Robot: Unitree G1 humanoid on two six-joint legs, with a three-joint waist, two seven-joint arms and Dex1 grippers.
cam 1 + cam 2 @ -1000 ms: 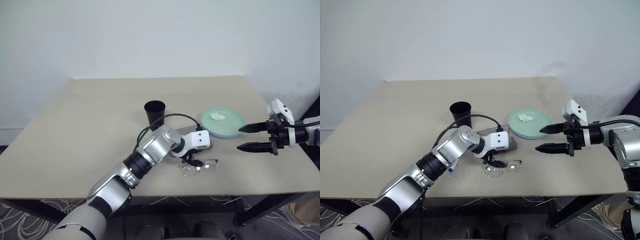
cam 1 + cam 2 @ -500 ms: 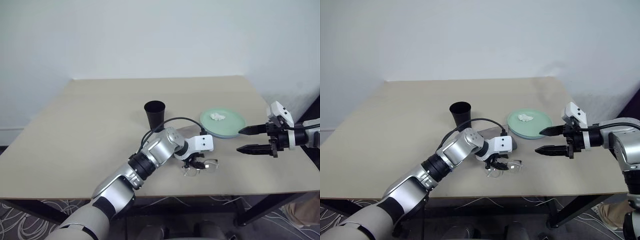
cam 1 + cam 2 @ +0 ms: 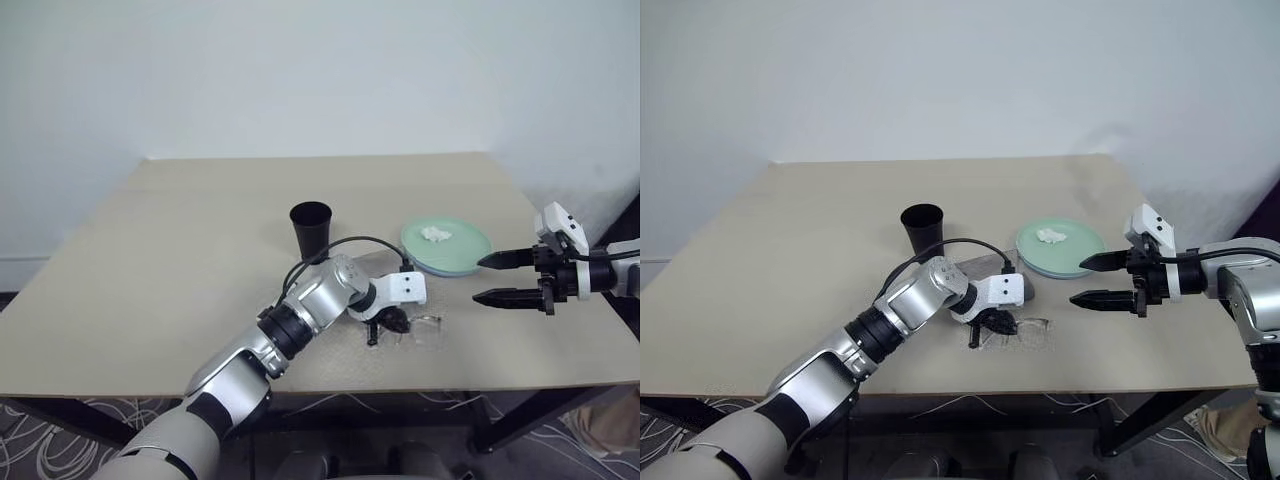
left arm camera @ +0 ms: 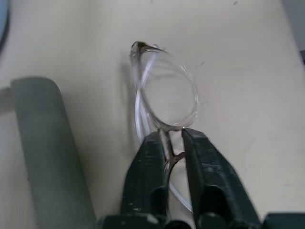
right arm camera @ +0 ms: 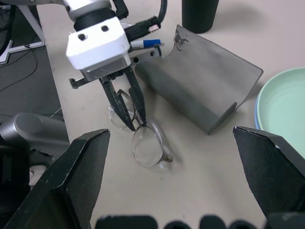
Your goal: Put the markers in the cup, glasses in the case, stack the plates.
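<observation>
Glasses (image 5: 143, 138) sit on the bench (image 3: 180, 240) near its front edge, just in front of the open grey case (image 5: 200, 90). Left claw (image 4: 167, 143) is clamped on the glasses at the bridge betw. the two clear lenses; in the left wrist view its black fingers (image 4: 147, 171) pinch the thin metal w/ one lens standing out past the tips. The frame looks tipped up on edge rather than flat, though whether it's clear of the bench can't be told.

Case lies w/ its lid raised; rounded grey body is just beside the glasses. A blue-capped marker (image 5: 145, 43) lies on the bench by the left end of the case, partly behind the left wrist. Black cup (image 3: 311, 228) stands upright behind the case, a bit to the left.

Plates are stacked to the right of the case: mint green plate (image 3: 450, 250) on top, a light blue rim (image 5: 257, 119) showing under it. A small white lump (image 3: 435, 233) rests on the green plate.

Right claw (image 3: 500, 278) hovers above the bench at its right edge, near the plates, fingers wide apart, nothing betw. them, pointing left toward the case.
</observation>
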